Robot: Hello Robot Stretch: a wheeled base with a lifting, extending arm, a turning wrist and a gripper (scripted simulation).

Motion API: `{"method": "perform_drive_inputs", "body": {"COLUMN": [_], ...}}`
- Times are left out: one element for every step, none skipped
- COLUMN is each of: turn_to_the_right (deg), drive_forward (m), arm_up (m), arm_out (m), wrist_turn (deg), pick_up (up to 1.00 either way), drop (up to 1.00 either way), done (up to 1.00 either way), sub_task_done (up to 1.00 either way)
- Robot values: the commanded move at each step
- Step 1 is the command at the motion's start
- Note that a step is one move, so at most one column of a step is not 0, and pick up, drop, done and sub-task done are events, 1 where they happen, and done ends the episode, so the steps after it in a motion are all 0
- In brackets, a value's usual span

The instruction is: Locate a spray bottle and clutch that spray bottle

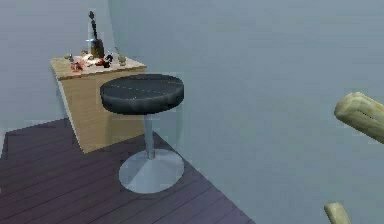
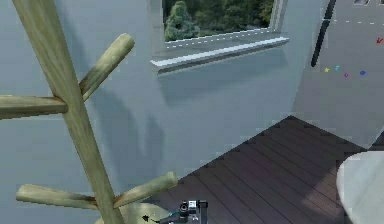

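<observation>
- Closest to you is a wooden coat rack. Its thick post runs down the left of the arm side view, with stubby pegs branching to both sides. Two more pegs poke in at the right edge of the forward view.
- At the bottom edge of the arm side view, just left of centre, you see the claw, with small white marker squares to its right. Its tip lies against the foot of the rack, so you cannot tell how its fingers stand or whether it holds anything.
- In the middle of the forward view stands a stool, a round black cushion on a silver stem and disc foot, on the dark plank floor.
- Behind the stool, in the upper left, a light wooden cabinet stands against the pale wall.
- On the cabinet top a tall dark bottle stands upright, with small clutter just beside it. You cannot tell at this size whether it is the spray bottle.
- At the top of the arm side view, a window with a pale sill shows green trees.
- At the lower right edge of that view you see part of a white rounded object.
</observation>
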Motion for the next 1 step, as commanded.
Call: {"method": "perform_drive_inputs", "body": {"turn_to_the_right": [0.0], "drive_forward": [0.00], "arm_up": [0.00], "arm_out": [0.00], "wrist_turn": [45.0], "pick_up": [0.00], "drop": [0.00], "done": [0.00], "sub_task_done": [0.00]}}
